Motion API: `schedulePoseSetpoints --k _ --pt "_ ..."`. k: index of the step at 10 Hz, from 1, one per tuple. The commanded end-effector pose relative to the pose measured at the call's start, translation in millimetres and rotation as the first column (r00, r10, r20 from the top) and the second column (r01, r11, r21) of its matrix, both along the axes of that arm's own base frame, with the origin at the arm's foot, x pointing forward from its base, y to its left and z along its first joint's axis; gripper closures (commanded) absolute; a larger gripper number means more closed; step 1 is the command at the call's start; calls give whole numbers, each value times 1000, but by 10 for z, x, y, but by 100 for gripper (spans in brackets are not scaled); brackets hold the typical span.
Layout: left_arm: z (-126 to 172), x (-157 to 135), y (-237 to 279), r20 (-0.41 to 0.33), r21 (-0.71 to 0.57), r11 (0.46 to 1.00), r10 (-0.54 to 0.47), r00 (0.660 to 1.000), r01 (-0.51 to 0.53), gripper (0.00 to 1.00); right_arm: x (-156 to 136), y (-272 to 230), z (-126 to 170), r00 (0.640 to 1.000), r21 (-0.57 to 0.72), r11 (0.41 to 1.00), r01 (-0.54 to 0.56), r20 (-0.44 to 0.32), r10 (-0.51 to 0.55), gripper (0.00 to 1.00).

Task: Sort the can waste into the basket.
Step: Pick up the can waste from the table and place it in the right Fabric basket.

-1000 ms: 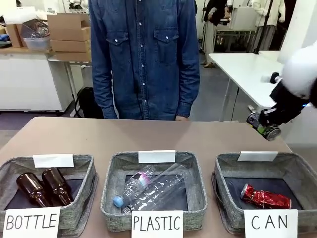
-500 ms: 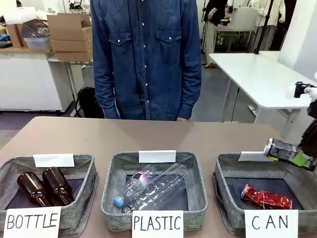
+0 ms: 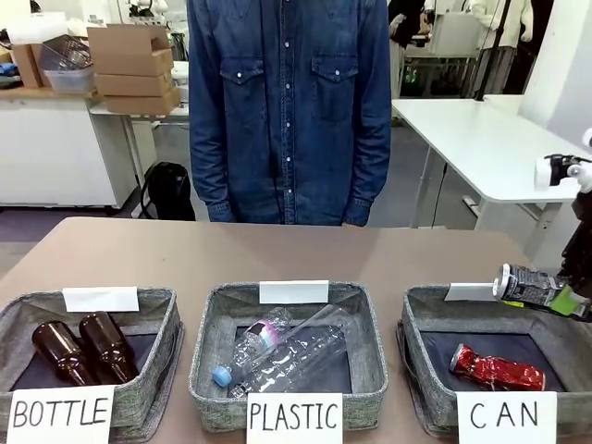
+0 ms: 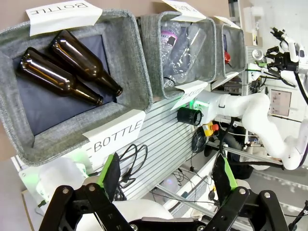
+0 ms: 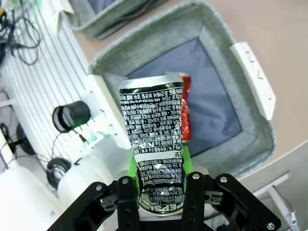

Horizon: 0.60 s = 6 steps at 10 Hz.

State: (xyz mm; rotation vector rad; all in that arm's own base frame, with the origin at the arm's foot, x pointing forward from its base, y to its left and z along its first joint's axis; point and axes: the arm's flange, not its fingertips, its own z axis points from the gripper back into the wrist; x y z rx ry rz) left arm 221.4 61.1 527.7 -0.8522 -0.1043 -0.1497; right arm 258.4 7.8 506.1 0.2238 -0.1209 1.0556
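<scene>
Dark can: the silver-black can [image 5: 154, 149] covered in small white print is clamped between the green pads [image 5: 185, 161] of the right gripper [image 5: 159, 192], its top end pointing away from the jaws; from the front it [image 3: 536, 287] lies nearly level, above the far rim of the basket.
Right gripper: jaws closed on the dark can, held over the basket.
Red can: the crushed red can [image 3: 497, 367] lies on the dark base of the basket, below and beyond the jaws, partly hidden behind the held can in the right wrist view [image 5: 185, 110].
Basket: the grey basket [image 3: 555, 310] signed "CAN" sits directly under the right gripper.
Left gripper: the left gripper [image 4: 168, 175] hangs with its jaws wide apart and nothing between them.
Other baskets: beyond the left jaws, the "BOTTLE" basket [image 4: 130, 62] holds two brown bottles [image 4: 72, 70]; the "PLASTIC" basket [image 3: 208, 356] holds clear plastic bottles [image 3: 282, 351].
Person: a person in a denim shirt [image 3: 287, 102] stands at the far side of the table [image 3: 305, 254].
</scene>
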Motion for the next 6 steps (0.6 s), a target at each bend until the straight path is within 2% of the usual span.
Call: schedulePoseSetpoints --k 1,2,6 --pt "17 -8 -9 -12 6 1000 6 1000 -6 0 -321 7 -511 999 0 1000 7 51 -7 100" --pt "17 -8 -9 -12 6 1000 6 1000 -6 0 -345 4 -496 998 5 1000 20 53 -21 3" --pt "17 -8 -9 -12 6 1000 6 1000 -6 0 -341 -12 -498 998 6 999 31 57 -32 0"
